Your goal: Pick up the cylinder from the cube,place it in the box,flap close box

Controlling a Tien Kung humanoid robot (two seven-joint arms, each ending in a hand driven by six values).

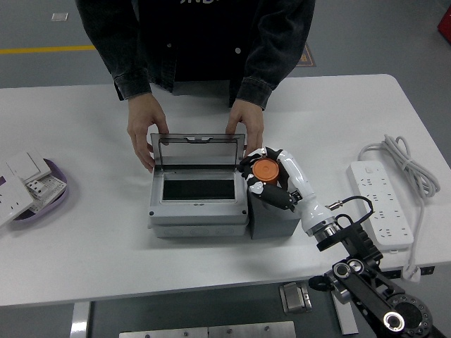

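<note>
My right hand (pixel 268 179) is shut on the orange cylinder (pixel 266 171) and holds it just above the dark grey cube (pixel 271 222), near the box's right edge. The grey box (pixel 199 204) stands at the table's middle with its clear lid (pixel 199 151) raised. A person at the far side holds the lid's two corners, one hand (pixel 144 134) on the left and the other hand (pixel 246 130) on the right. The box's dark inside (pixel 199 189) shows nothing in it. My left hand is out of view.
A white power strip (pixel 380 204) with its coiled cable (pixel 398 158) lies at the right. A purple tray (pixel 42 193) with white switch plates sits at the left edge. The person's body fills the far side.
</note>
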